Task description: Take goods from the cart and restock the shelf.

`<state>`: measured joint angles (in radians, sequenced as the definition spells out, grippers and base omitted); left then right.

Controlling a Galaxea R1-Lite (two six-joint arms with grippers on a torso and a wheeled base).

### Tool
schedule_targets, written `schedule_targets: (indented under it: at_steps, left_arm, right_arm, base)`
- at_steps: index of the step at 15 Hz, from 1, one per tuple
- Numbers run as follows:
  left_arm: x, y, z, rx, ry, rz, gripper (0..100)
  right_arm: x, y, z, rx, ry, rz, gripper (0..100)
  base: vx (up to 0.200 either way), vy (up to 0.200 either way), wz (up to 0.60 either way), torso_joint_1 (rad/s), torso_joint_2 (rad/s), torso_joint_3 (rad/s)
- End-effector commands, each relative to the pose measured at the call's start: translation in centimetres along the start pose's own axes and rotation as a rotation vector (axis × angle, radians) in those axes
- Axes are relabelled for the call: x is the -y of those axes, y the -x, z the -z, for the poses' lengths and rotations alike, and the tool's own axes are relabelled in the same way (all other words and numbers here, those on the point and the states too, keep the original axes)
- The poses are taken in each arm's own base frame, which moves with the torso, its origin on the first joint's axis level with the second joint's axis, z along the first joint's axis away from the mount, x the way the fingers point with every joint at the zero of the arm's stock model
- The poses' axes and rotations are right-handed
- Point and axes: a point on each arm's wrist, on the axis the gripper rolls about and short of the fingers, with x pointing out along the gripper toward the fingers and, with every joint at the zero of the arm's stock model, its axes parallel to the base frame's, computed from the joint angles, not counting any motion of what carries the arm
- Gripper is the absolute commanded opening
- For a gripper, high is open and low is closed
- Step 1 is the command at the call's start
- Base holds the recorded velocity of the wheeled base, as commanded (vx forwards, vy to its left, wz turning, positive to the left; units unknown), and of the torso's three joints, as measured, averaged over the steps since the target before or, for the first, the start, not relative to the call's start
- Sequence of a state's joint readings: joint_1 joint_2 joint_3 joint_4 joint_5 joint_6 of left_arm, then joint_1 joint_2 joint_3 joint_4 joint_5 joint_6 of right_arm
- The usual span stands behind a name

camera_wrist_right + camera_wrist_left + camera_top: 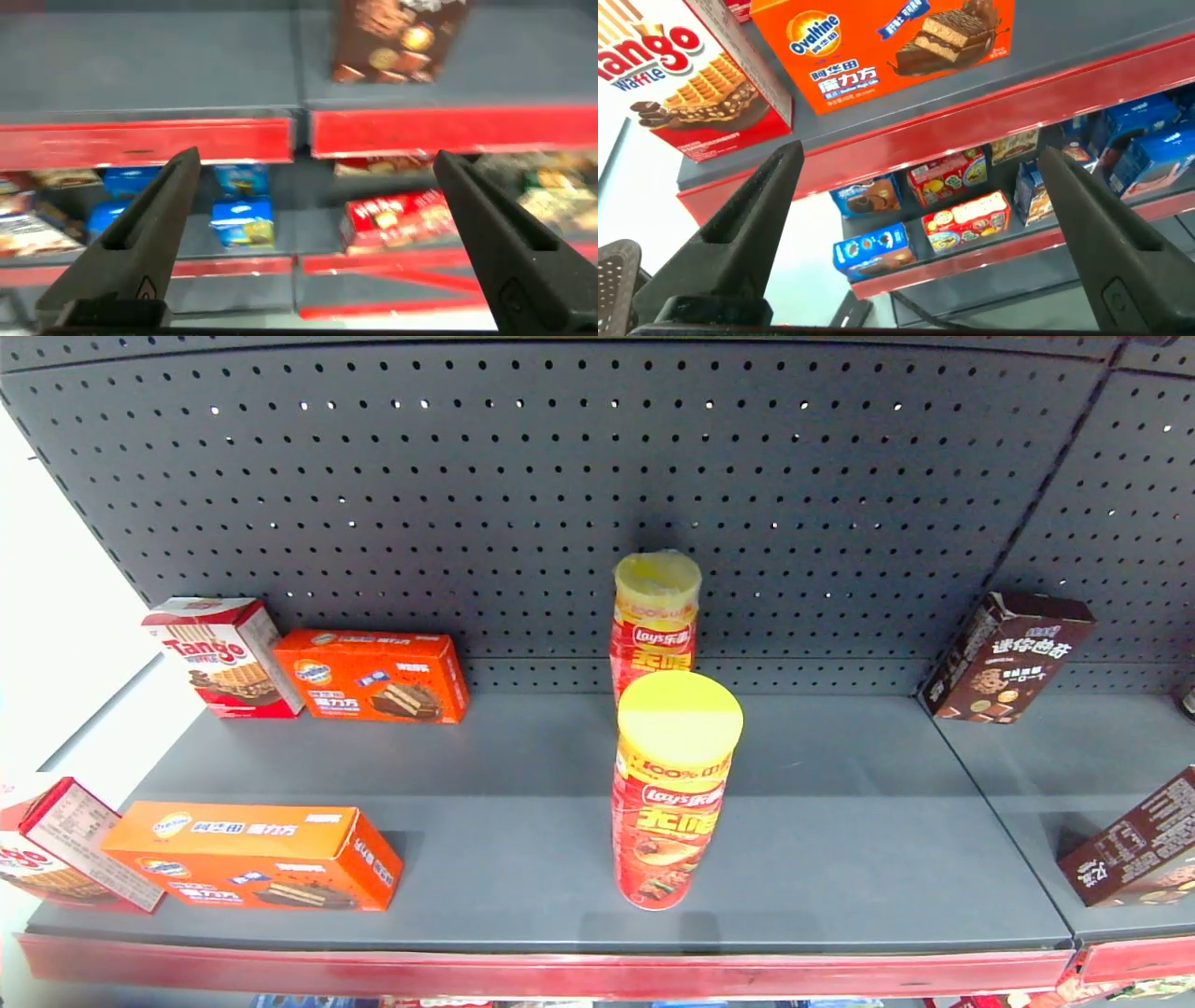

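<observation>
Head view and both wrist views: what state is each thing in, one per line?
Front chip can: upright, yellow lid on.
Rear chip can: upright, lid on.
Front orange box: closed.
Left gripper: open, empty.
Right gripper: open, empty.

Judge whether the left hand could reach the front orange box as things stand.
Probably yes: the left hand is open and empty, below the shelf edge, and nothing stands between it and the orange box.

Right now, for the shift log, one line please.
left gripper open, empty | right gripper open, empty | front can, rear can upright on shelf
</observation>
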<state>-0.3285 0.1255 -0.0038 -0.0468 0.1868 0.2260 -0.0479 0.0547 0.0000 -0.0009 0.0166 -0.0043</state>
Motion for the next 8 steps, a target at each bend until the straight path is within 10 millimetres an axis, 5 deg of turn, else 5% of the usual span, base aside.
schedule_targets:
  at_steps: [1, 8]
  left_arm:
    - [-0.02, 0.17, 0.03, 0.018, 0.006, -0.006, 100]
    - [0.14, 0.69, 0.17, 0.085, 0.027, 0.048, 100]
  right_arm:
    - [0.07, 0.41, 0.13, 0.055, 0.002, -0.033, 100]
    - [0.07, 0.41, 0.13, 0.055, 0.002, -0.033, 100]
  base:
    - [0.000, 0.000, 0.00, 0.000, 0.00, 0.000]
    - [0.000, 0.000, 0.00, 0.000, 0.00, 0.000]
